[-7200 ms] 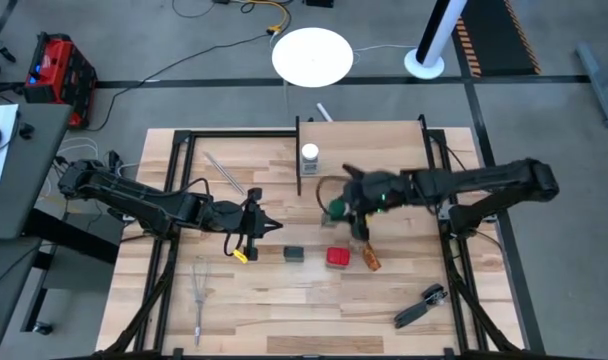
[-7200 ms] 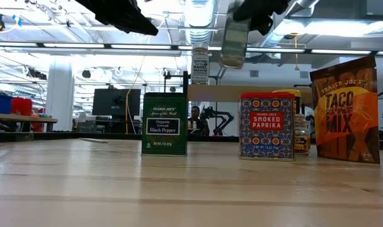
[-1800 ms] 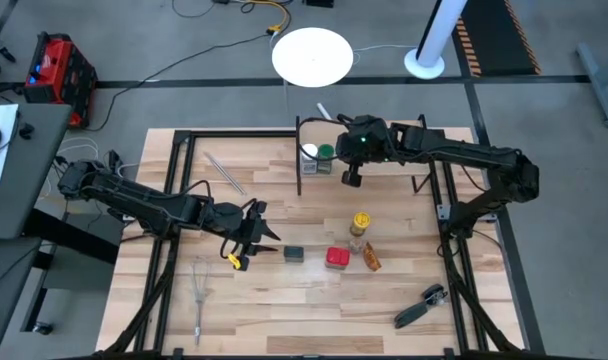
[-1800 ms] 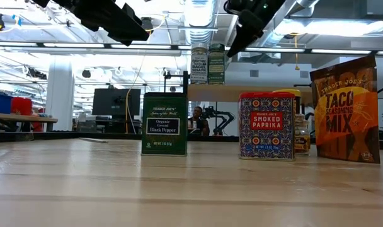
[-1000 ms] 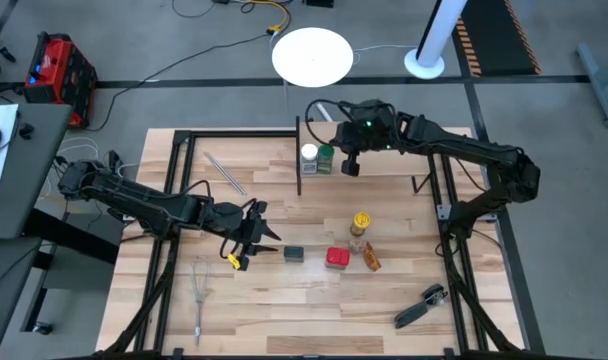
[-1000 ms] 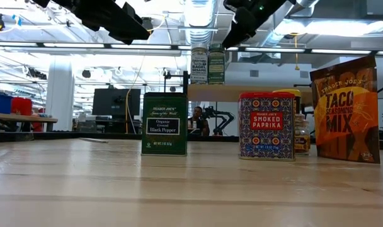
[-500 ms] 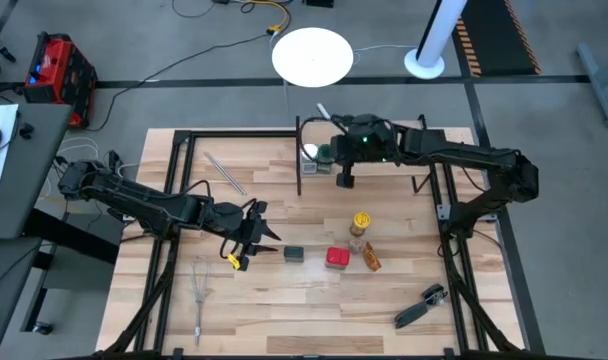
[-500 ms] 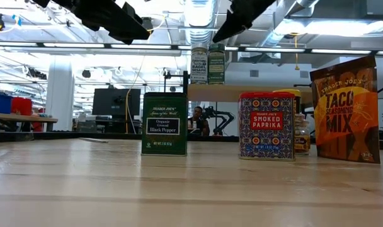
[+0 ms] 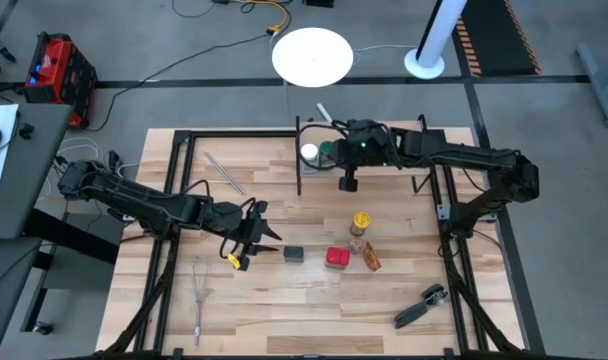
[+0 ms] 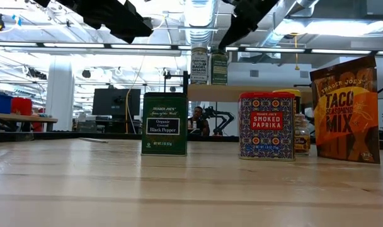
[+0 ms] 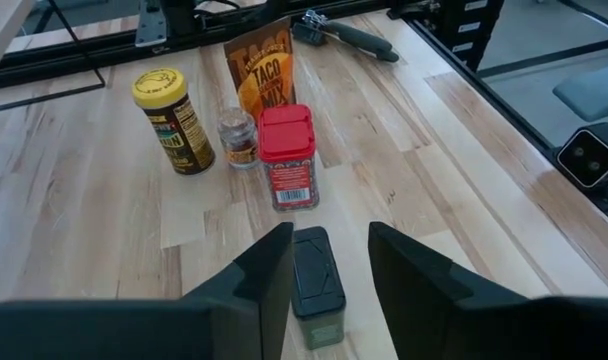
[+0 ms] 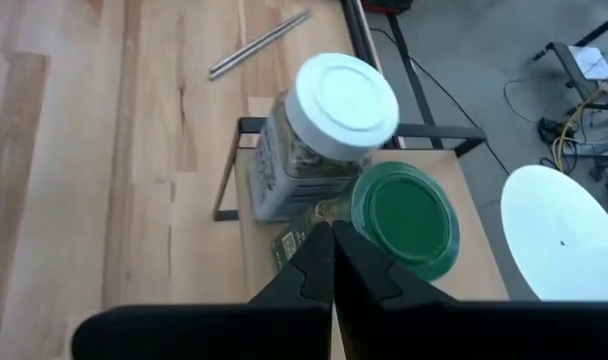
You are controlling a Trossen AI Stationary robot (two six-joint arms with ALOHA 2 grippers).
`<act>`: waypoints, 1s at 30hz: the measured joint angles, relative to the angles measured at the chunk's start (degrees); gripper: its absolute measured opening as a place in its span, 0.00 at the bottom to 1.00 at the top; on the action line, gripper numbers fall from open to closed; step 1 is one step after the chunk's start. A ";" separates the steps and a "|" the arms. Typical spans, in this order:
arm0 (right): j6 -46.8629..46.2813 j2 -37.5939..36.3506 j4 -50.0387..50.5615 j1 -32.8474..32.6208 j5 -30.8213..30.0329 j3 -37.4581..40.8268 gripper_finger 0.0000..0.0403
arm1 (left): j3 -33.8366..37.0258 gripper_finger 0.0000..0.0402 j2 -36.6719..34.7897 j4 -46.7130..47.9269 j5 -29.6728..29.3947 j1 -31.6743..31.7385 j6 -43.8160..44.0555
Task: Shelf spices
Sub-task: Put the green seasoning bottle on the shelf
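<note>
The black pepper tin (image 10: 164,123), smoked paprika tin (image 10: 266,125) and taco seasoning packet (image 10: 344,108) stand nearest. Left gripper (image 9: 264,235) hovers empty, fingers narrowly parted. Right gripper (image 9: 348,182), fingers closed, hangs beside the shelf (image 9: 384,166) that holds white-capped (image 12: 324,125) and green-capped (image 12: 402,218) jars.

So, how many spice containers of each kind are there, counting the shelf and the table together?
Jars: 4 (white-capped jar, green-capped jar, yellow-capped jar, small brown jar)
Tins: 2 (red tin, dark tin)
Packets: 1 (taco mix packet)
Total: 7
</note>
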State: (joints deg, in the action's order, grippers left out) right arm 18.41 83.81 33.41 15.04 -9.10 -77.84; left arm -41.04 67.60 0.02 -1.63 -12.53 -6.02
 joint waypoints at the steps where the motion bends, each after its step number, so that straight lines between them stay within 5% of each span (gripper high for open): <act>1: 0.02 0.00 0.02 0.11 0.00 0.00 0.01 | 0.00 0.31 0.02 0.02 0.00 -0.02 -0.03; 18: 1.26 -1.18 0.31 4.31 -7.28 -5.35 0.01 | 0.00 0.31 0.02 0.04 0.00 0.00 -0.17; 23: -0.97 0.93 1.51 10.25 1.91 -5.35 0.01 | 0.00 0.31 0.02 -0.04 0.00 0.00 -0.18; 30: 0.06 6.49 1.88 10.58 3.45 -5.34 0.01 | 0.00 0.31 0.02 -0.63 0.01 -0.02 -0.19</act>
State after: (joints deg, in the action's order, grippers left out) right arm 18.48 90.30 35.29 25.63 -5.65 -83.18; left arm -41.04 67.61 -0.61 -1.62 -12.56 -6.21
